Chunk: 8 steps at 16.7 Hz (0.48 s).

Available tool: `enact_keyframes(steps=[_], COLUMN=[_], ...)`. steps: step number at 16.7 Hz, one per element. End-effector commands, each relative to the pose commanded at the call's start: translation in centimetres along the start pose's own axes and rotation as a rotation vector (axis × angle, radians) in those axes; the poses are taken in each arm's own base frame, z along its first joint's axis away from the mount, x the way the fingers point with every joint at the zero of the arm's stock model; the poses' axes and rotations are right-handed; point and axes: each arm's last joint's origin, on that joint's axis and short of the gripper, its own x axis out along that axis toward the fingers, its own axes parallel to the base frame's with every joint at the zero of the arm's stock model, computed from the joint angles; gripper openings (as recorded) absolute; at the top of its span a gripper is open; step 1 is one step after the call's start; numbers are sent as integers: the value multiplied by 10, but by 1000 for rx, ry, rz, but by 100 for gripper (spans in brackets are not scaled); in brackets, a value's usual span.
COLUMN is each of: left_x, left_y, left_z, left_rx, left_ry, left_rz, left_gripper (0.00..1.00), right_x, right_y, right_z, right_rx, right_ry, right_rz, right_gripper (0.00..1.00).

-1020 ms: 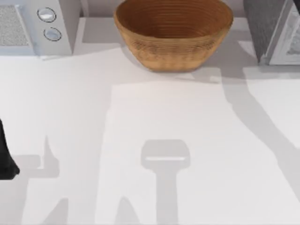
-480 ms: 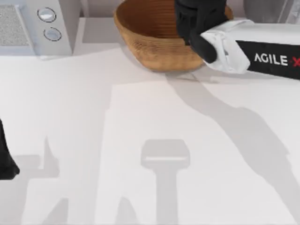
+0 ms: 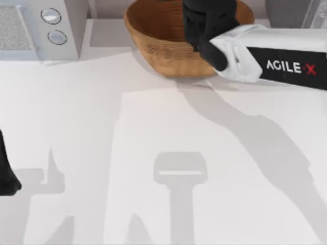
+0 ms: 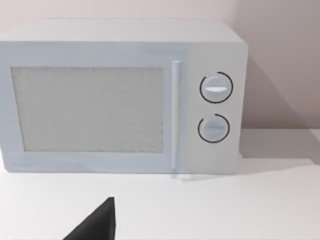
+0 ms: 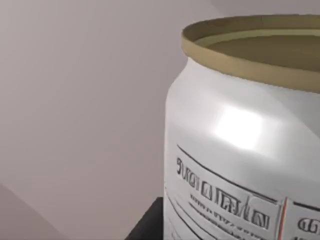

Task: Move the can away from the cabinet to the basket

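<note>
The tan woven basket (image 3: 158, 35) stands at the back middle of the table. My right gripper (image 3: 207, 23) hangs over the basket's right half, with the white forearm reaching in from the right. In the right wrist view the silver can (image 5: 240, 150) with its printed label sits right up against the camera, held off the table with the wall behind it and a dark finger (image 5: 147, 225) beside it. The gripper is shut on it. A corner of the dark grey cabinet (image 3: 283, 9) shows at the back right. My left gripper (image 3: 7, 178) is parked at the table's left edge.
A white microwave (image 3: 41, 28) with two round dials stands at the back left, and it faces the left wrist camera as the microwave (image 4: 120, 100). Arm shadows cross the white table (image 3: 153, 127).
One second ago the right arm was out of view. It has swung in from the right with the can to above the basket, then shifted slightly left. The left arm has not moved.
</note>
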Motion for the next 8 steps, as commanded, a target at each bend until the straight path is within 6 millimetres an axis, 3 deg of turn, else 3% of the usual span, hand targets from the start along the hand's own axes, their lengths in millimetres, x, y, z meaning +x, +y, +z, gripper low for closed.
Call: enact_keyframes(steps=[5, 8], left_x=[0, 0], left_y=[0, 0], left_z=[0, 0], left_rx=[0, 0], left_ry=[0, 0], left_rz=[0, 0], left_gripper=[100, 100], right_x=[20, 21], right_y=[3, 3], right_z=[-4, -4], right_rx=[7, 6], right_ry=[-13, -12], right_rz=[3, 3], right_gripper=[0, 0])
